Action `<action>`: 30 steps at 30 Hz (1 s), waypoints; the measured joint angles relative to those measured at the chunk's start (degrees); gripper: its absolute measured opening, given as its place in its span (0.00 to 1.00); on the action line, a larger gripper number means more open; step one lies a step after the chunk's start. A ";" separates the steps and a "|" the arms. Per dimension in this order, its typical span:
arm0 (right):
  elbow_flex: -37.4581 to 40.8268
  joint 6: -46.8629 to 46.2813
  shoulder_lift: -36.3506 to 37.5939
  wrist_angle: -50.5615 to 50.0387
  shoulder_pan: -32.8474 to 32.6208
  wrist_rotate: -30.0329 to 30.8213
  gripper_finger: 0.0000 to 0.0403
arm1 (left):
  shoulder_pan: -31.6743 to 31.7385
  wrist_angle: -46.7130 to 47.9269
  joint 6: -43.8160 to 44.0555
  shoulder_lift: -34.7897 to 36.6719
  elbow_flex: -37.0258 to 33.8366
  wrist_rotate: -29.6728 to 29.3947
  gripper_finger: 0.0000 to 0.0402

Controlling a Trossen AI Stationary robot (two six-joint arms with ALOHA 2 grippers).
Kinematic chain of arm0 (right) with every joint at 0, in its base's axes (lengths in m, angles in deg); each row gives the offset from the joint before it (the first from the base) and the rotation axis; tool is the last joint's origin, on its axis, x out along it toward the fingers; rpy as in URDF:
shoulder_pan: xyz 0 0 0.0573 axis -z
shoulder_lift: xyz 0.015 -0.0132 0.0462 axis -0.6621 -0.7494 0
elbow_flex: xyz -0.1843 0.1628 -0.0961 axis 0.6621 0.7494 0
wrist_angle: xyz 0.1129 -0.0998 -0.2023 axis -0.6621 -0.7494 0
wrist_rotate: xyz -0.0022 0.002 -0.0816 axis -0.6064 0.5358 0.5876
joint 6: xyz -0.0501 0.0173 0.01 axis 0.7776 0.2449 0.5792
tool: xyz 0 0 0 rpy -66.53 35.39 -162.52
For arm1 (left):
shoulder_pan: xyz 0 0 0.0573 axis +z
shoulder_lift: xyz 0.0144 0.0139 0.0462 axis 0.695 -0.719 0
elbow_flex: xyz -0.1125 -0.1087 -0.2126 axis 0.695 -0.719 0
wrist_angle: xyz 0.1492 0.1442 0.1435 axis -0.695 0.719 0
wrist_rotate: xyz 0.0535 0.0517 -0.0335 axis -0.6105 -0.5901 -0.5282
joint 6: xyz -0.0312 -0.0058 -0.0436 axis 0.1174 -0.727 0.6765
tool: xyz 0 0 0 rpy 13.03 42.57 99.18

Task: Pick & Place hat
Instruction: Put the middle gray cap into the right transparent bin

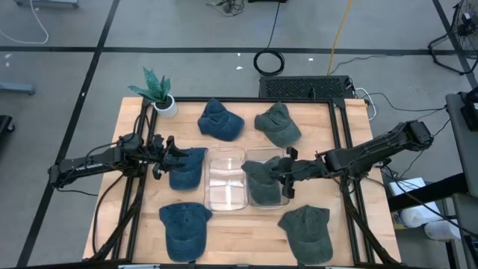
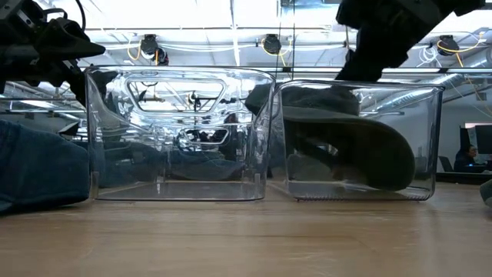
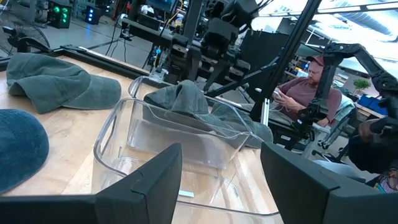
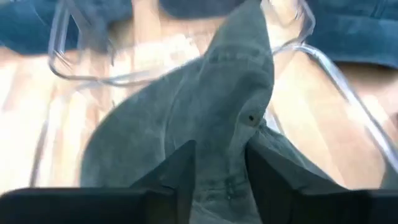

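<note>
hats [image 1: 305, 230]: soft matt cloth, faded denim look | bins [image 1: 226, 178]: clear glossy smooth plastic | table [image 1: 246, 237]: pale wood, matt, visible grain | frame rails [image 1: 342, 123]: dark matt metal

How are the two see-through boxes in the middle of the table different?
The left clear bin has no hat in it; the right clear bin has a green hat in it. The right gripper is over the right clear bin, right at the green hat, while the left gripper sits beside the left clear bin, over a blue hat. Both bins are see-through, look about the same size, and stand side by side.
</note>
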 joint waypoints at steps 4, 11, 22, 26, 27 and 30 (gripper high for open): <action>0.00 0.31 1.86 0.52 -0.01 -0.02 0.43 | 0.01 0.00 0.00 0.00 0.00 -0.02 0.57; 0.00 5.69 2.28 7.09 -0.01 -0.07 0.52 | 0.00 0.00 0.01 0.00 0.00 -0.02 0.57; -1.38 16.10 2.29 12.51 -0.01 -0.09 0.34 | -0.01 0.00 0.00 0.01 0.00 -0.02 0.57; -1.44 18.25 2.28 12.32 -0.01 -1.54 0.15 | 0.01 0.00 0.00 -0.01 0.00 -0.02 0.57; -1.44 18.55 2.28 12.34 -0.01 -2.92 0.10 | 0.01 0.00 0.00 0.00 0.00 -0.02 0.57; -1.44 18.63 2.20 12.31 -0.02 -6.03 0.02 | -0.01 0.00 0.00 0.01 0.00 -0.02 0.57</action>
